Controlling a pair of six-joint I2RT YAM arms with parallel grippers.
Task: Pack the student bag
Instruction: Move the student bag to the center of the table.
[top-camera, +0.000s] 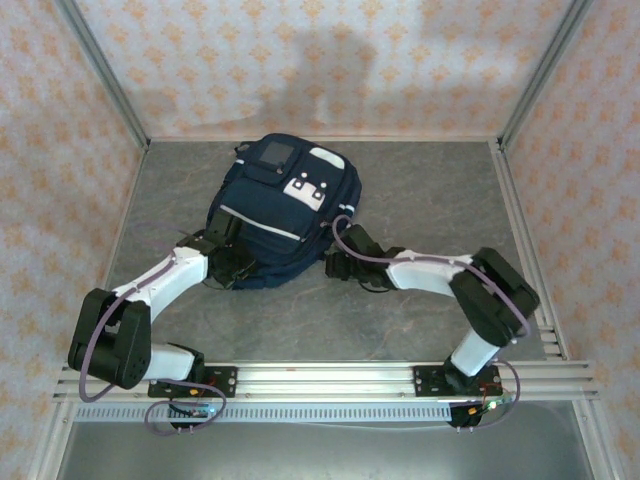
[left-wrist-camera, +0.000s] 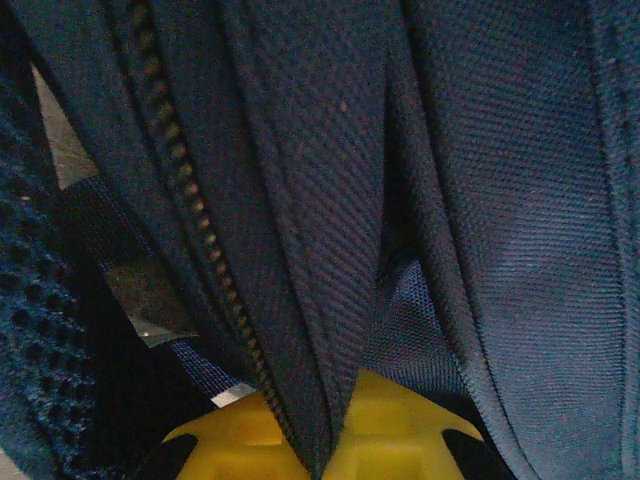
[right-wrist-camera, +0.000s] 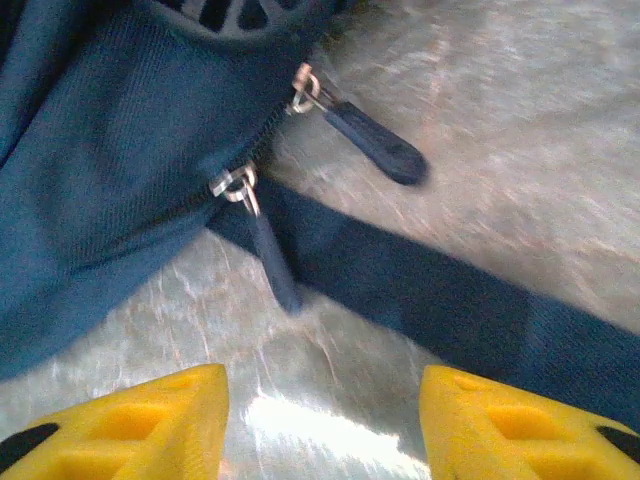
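Your left arm's yellow two-finger gripper (left-wrist-camera: 320, 445) pinches the navy-blue fabric backpack (left-wrist-camera: 300, 200); your right arm's yellow two-finger gripper (right-wrist-camera: 322, 420) stands with its jaws apart.

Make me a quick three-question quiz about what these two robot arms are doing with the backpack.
1. True or false: the left gripper is clamped on a fold of the student bag.
2. The right gripper is: A open; B shut on the bag; C shut, empty.
3. How many zipper pulls lie just ahead of the right gripper?
Key: 1 true; 2 A; 3 two.
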